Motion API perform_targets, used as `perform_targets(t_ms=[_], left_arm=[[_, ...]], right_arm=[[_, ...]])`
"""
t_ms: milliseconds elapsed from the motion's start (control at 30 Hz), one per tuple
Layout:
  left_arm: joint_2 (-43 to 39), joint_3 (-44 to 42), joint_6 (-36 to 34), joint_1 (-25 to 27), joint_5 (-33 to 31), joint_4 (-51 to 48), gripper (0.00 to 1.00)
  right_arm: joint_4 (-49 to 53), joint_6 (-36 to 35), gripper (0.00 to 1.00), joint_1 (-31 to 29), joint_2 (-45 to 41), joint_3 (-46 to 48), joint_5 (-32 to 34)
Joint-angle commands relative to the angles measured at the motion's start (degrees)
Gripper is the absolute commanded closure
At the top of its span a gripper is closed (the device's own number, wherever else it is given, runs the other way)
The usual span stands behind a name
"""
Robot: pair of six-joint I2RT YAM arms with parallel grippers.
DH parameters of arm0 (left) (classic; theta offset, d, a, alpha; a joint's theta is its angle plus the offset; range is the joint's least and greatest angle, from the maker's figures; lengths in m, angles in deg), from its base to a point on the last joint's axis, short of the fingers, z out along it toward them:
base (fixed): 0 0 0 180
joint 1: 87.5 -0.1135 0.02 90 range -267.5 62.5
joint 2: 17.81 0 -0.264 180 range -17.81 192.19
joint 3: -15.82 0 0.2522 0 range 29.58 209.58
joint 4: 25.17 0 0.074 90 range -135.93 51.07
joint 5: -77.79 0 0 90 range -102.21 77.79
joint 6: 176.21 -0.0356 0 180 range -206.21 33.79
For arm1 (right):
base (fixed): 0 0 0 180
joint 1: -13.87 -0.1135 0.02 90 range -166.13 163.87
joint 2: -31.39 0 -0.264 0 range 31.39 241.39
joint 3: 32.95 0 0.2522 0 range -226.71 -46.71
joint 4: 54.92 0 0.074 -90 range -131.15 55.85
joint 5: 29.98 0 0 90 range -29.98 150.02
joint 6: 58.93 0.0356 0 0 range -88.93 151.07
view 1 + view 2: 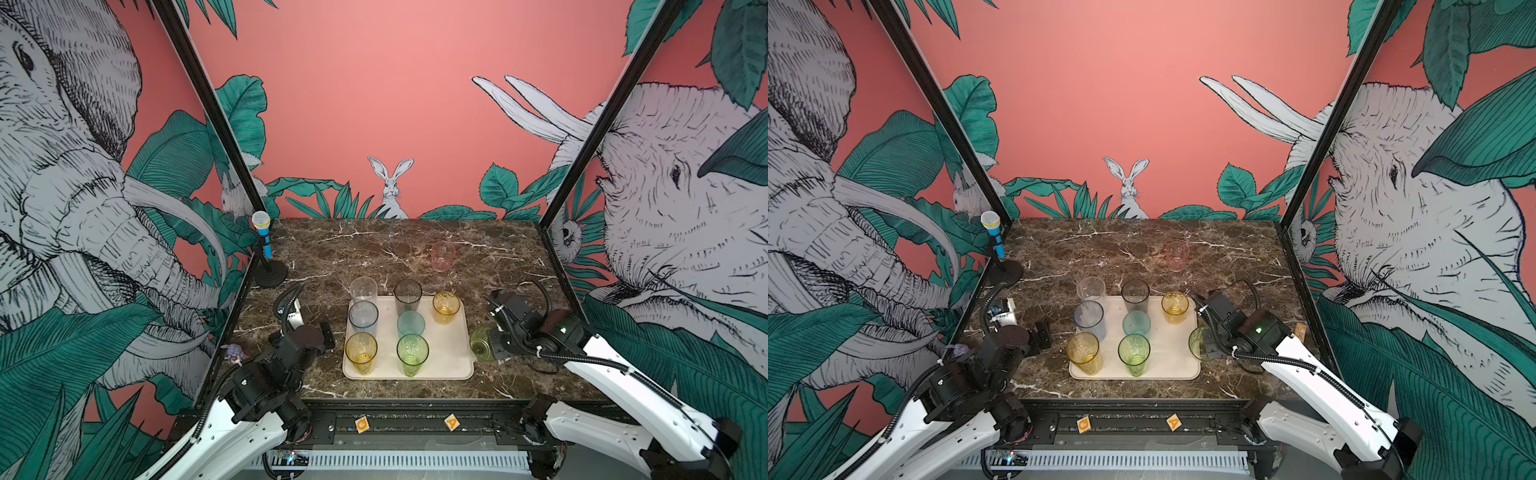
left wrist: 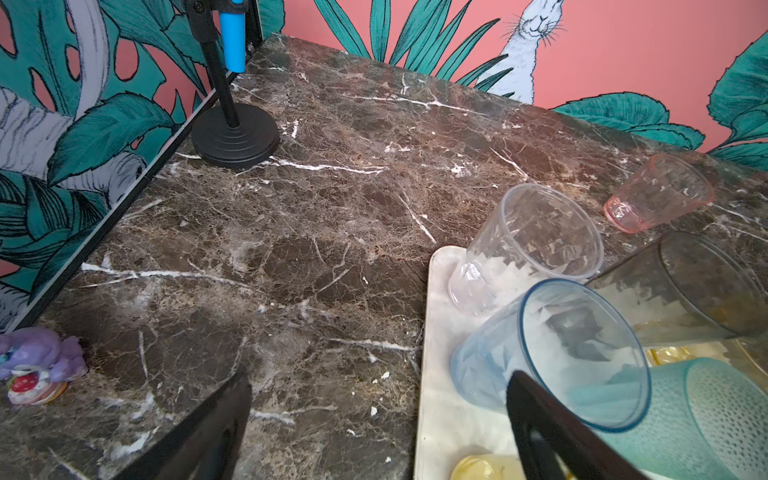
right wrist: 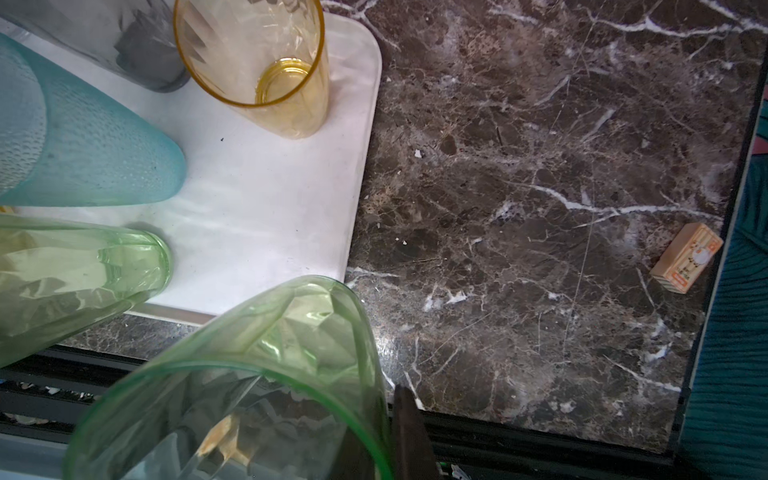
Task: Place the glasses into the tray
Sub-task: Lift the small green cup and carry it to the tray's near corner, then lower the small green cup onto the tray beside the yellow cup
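Closest in both top views are the white links of the left arm and right arm. Two orange blocks sit on the black rail between them.

The left end effector hangs over bare counter with its jaws spread wide and nothing between them. The left wrist view shows its dark fingers well apart.

Just to its right lies the tray, flat on the counter between the two end effectors. Seven glasses stand upright in it:
- **Edge nearest the left end effector:** the yellow glass, blue-grey glass and clear glass.
- **Middle row:** the tall green glass, teal glass and smoky grey glass.
- **Far corner toward the right end effector:** the amber glass.

The right end effector is clamped on the rim of the short green glass. One of its fingers lies against the outside wall. That glass is tipped with its base toward the tray, just outside the tray's edge. It is held clear of the counter.

The pink glass stands upright on the counter, well beyond the right end effector and apart from the tray. A toy microphone on a stand rises beyond the left end effector, and a purple figurine sits beside it. A small wooden block lies on the counter, on the side of the right end effector away from the tray.
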Motion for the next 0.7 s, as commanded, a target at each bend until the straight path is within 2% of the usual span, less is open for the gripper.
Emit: perform_targets(t_ms=[0,400,667], left_arm=[[-0.2,-0.9,1.8,0.1,0.2,-0.3,0.04],[1.4,-1.6,2.5,0.1,1.5,1.5,0.04],[2.3,-1.8,2.8,0.1,2.1,2.0,0.04]], right_arm=[[-5.7,2.7,1.0,-0.8,0.4,2.0,-0.2],[-17.3,2.8,1.0,-1.8,8.0,7.4,-4.0],[-20.5,2.4,1.0,-1.0,13.3,7.5,-4.3]])
